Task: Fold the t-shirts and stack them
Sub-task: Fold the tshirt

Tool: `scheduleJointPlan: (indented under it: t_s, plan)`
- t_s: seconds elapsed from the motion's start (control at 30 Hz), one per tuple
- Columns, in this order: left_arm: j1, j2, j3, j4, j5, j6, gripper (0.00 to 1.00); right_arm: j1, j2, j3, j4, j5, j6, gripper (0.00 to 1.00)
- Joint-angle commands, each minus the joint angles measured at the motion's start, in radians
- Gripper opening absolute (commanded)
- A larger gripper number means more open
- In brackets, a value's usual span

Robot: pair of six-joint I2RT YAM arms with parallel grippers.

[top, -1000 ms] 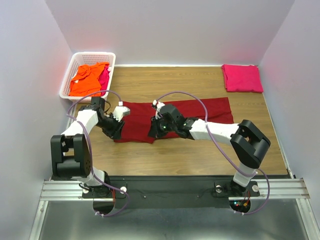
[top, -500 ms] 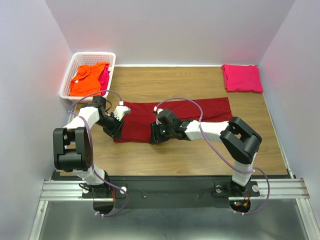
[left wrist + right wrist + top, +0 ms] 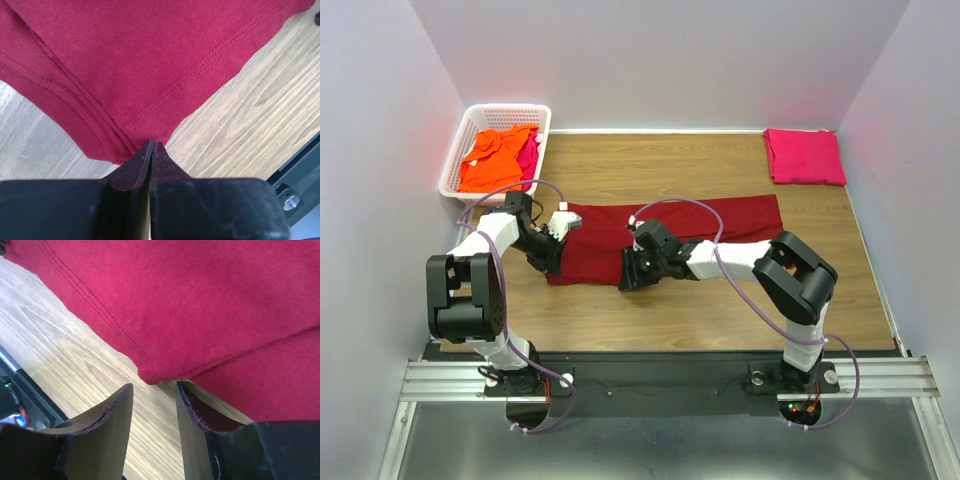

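Left fingers (image 3: 145,165): pressed together, tips biting the near-left corner of the dark red t-shirt (image 3: 150,60) where the stitched hem meets the side edge. It looks like a pinch on the cloth, not a mere touch.

Right fingers (image 3: 115,410): spread, nothing between them. A corner of the same shirt lies just ahead of the gap at 12 o'clock, flat on the wooden surface (image 3: 65,345). My guess is the next move is a short push forward and a close on that corner.

Top view: shirt spread flat mid-surface, long axis running 9 to 3 o'clock. The left fingers sit at its 7 o'clock corner, the right at about 6 o'clock on the near hem (each arm has the corner nearer its own side). The far hem and the 3 o'clock end are out of either grip.

Folded pink t-shirt (image 3: 805,155): far corner, 1 o'clock, well apart from the arms.

White basket (image 3: 453,175): far left, 10 o'clock. Inside, a crumpled orange t-shirt (image 3: 495,155), with a second pink t-shirt (image 3: 530,155) against its right wall. Both unfolded.
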State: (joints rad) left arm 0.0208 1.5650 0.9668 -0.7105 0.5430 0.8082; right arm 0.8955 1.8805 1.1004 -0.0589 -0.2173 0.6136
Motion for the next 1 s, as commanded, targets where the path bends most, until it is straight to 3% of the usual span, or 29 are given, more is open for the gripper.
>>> scheduleJointPlan:
  t_s: [0.0, 0.1, 0.3, 0.4, 0.57, 0.8, 0.83, 0.97]
  plan:
    - [-0.002, -0.002, 0.038, -0.038, 0.037, 0.023, 0.08, -0.007, 0.046, 0.022, -0.007, 0.001, 0.018, 0.45]
    - [-0.002, -0.003, 0.039, -0.047, 0.038, 0.031, 0.05, -0.009, 0.052, 0.029, -0.007, -0.001, 0.018, 0.41]
    - [-0.002, -0.014, 0.059, -0.072, 0.037, 0.039, 0.00, -0.013, 0.028, 0.044, -0.007, -0.016, 0.002, 0.10]
    - [-0.002, -0.022, 0.087, -0.096, 0.038, 0.040, 0.00, -0.015, -0.023, 0.042, -0.009, -0.011, -0.009, 0.01]
    - [-0.002, -0.016, 0.139, -0.147, 0.049, 0.040, 0.00, -0.017, -0.104, 0.041, -0.009, 0.032, -0.028, 0.01]
    - [-0.002, 0.010, 0.214, -0.184, 0.066, 0.063, 0.00, -0.076, -0.095, 0.084, -0.009, -0.014, -0.060, 0.01]
    - [-0.002, 0.010, 0.219, -0.193, 0.072, 0.071, 0.11, -0.084, -0.084, 0.093, -0.006, -0.023, -0.060, 0.01]
    - [-0.002, -0.016, 0.196, -0.187, 0.092, 0.103, 0.35, -0.115, -0.063, 0.151, -0.007, -0.057, -0.060, 0.00]
